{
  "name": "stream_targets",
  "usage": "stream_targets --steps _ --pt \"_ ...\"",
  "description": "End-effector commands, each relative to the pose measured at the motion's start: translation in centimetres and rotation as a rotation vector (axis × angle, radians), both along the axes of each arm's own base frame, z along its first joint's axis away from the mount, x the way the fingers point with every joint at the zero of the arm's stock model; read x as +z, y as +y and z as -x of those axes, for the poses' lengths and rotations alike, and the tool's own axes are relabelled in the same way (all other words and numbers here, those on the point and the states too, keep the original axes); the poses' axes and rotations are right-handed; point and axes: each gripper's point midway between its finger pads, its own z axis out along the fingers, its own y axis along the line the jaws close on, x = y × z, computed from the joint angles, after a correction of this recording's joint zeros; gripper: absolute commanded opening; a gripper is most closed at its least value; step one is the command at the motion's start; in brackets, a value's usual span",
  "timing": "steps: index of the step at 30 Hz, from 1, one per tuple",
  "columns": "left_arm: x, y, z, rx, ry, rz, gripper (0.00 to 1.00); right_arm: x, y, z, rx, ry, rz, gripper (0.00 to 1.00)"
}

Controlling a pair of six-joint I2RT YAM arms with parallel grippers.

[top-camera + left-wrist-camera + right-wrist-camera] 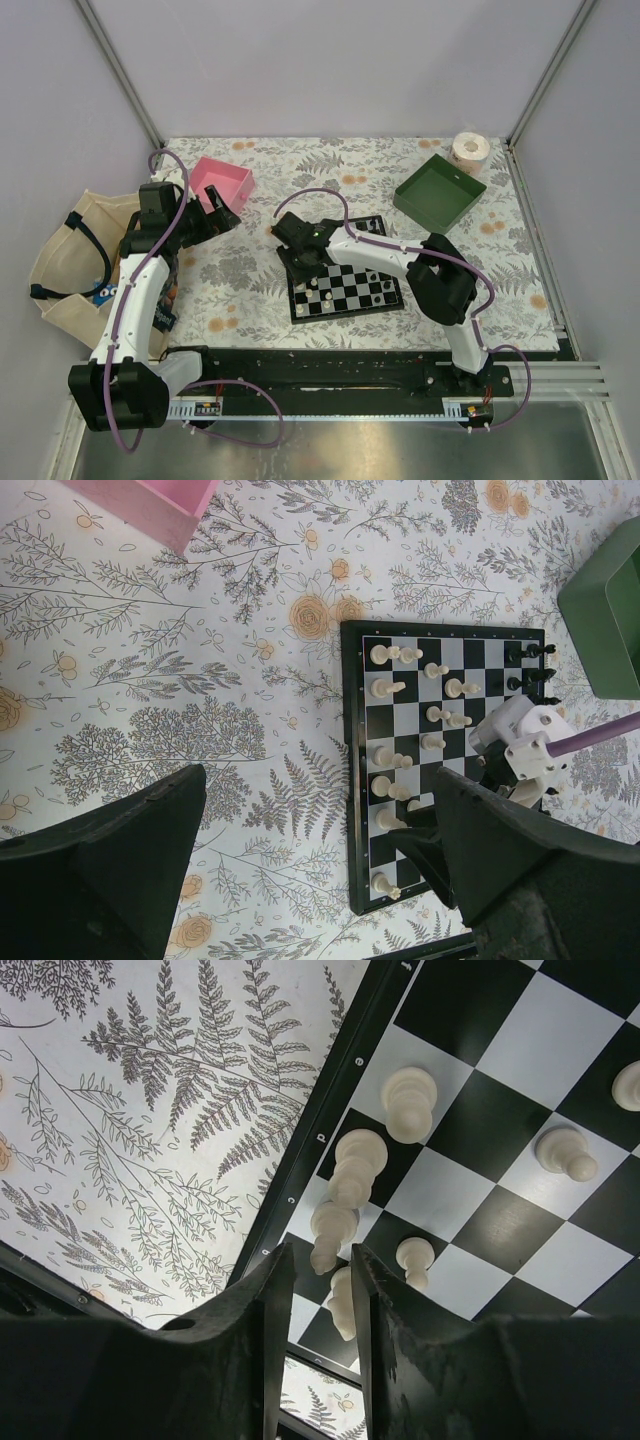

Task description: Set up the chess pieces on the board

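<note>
Chess pieces (350,1165) are tiny, light, hard and smooth, so I expect them to tip or squirt out under a careless pinch. I would take one low across its body with the fingertips square to it. The cream ones crowd the edge squares of the board (470,1120) directly beneath and just ahead of the right gripper (318,1260). Its jaws stand slightly parted around one cream piece, with a gap wider than the piece, so I judge that nothing is clamped. Neighbours stand close on both sides of the fingertips and are the main thing in the way, since any sideways drift would topple them. The left gripper (320,780) hangs wide open and empty, with the board off to its right. The pink tray (225,180) and green tray (438,195) sit well beyond the board.
</note>
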Motion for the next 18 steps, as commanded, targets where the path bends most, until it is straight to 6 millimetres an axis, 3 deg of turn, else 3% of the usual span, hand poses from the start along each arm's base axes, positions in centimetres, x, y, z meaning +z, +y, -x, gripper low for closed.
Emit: stream_targets --steps 1,8,12,18 --pt "1.3 -0.2 -0.5 -0.023 -0.055 0.003 0.99 2.7 0.7 -0.3 0.009 -0.051 -0.045 0.39" --pt "1.2 -0.2 -0.5 -0.023 -0.053 0.004 0.99 5.0 -0.8 -0.2 -0.002 -0.103 -0.051 0.41" --pt "1.2 -0.2 -0.5 -0.023 -0.053 0.006 0.99 4.6 -2.2 0.7 -0.01 -0.092 -0.038 0.41" --pt "1.3 -0.2 -0.5 -0.023 -0.056 0.005 0.99 3.6 -2.1 1.6 0.01 -0.05 -0.042 0.41"
